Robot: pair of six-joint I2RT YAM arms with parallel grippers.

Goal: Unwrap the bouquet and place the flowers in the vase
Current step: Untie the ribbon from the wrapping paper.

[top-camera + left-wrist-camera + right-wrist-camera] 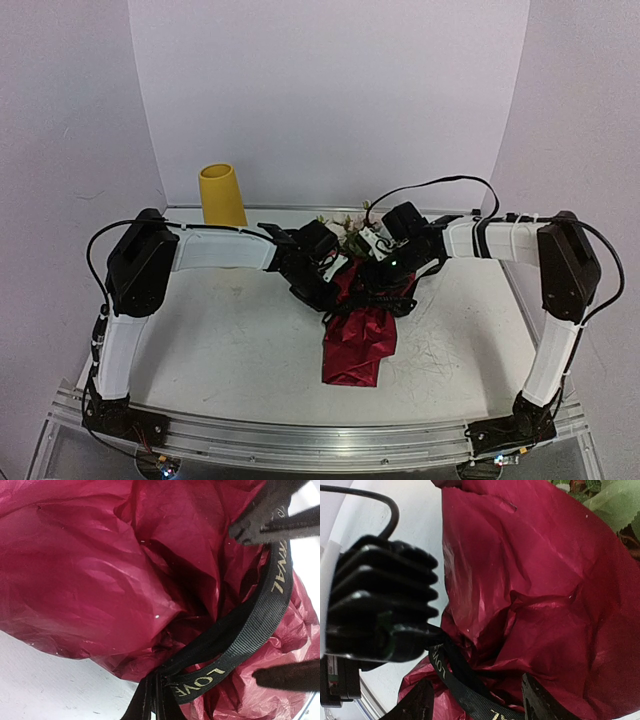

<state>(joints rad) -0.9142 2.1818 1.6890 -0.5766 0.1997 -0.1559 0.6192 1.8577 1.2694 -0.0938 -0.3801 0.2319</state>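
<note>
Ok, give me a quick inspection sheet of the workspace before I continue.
Surface: white table, faint scuff marks.
Job's things: bouquet lying mid-table in dark red paper, black ribbon on it; yellow vase upright back left, no flowers in it.
Clutter: nothing seen.
Jaws: left jaws shut on the ribbon; right jaws open, astride it.
Cables: black cables arch off both arms.
Surroundings: white walls; metal rail at near edge.
</note>
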